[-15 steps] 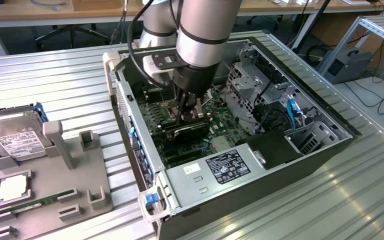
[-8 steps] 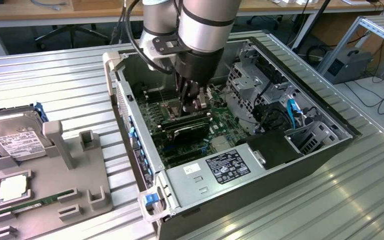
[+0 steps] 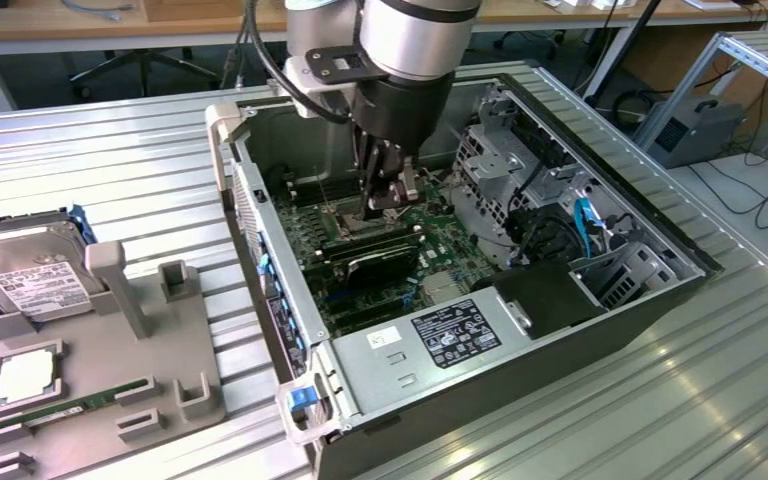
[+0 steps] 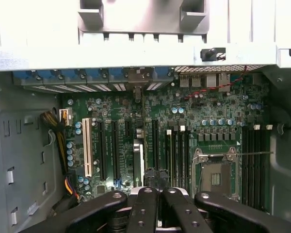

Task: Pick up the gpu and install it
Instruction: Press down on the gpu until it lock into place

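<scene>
The gpu (image 3: 373, 263) stands on edge in a motherboard slot inside the open computer case (image 3: 651, 300), its dark face showing. From the wrist camera it appears as a thin pale edge (image 4: 138, 162) between the long black slots. My gripper (image 3: 387, 203) hangs inside the case just above the card's far end, with a small gap below it. Its fingers (image 4: 144, 196) are shut together and nothing sits between them; the card lies slightly to one side of them.
A grey fixture (image 3: 157, 340) at the exterior view's left holds a silver hard drive (image 3: 24, 275), a processor (image 3: 24, 378) and a green RAM stick (image 3: 64, 410). A drive cage (image 3: 498, 160), cables and the power supply (image 3: 458, 330) crowd the case. The CPU socket (image 4: 216, 172) lies open.
</scene>
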Robot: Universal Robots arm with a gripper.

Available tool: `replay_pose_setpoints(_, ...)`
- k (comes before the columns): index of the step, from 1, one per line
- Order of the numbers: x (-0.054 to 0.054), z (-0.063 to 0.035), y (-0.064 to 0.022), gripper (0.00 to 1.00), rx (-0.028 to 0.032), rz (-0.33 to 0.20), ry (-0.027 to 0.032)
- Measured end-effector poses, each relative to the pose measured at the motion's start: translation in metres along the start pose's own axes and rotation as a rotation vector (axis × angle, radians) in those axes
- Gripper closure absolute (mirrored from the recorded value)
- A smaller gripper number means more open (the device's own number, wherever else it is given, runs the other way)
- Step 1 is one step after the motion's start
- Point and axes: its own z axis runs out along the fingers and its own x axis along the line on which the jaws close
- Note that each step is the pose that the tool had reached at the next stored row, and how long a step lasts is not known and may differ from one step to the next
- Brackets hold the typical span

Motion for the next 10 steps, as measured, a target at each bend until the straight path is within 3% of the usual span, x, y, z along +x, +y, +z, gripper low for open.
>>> replay_pose_setpoints(4,-0.0003,-0.0003,-0.0083,0.89,-0.0036,0.000,0.0002)
replay_pose_setpoints(10,-0.0003,-0.0003,-0.0091,0.89,-0.0042,0.000,0.0003)
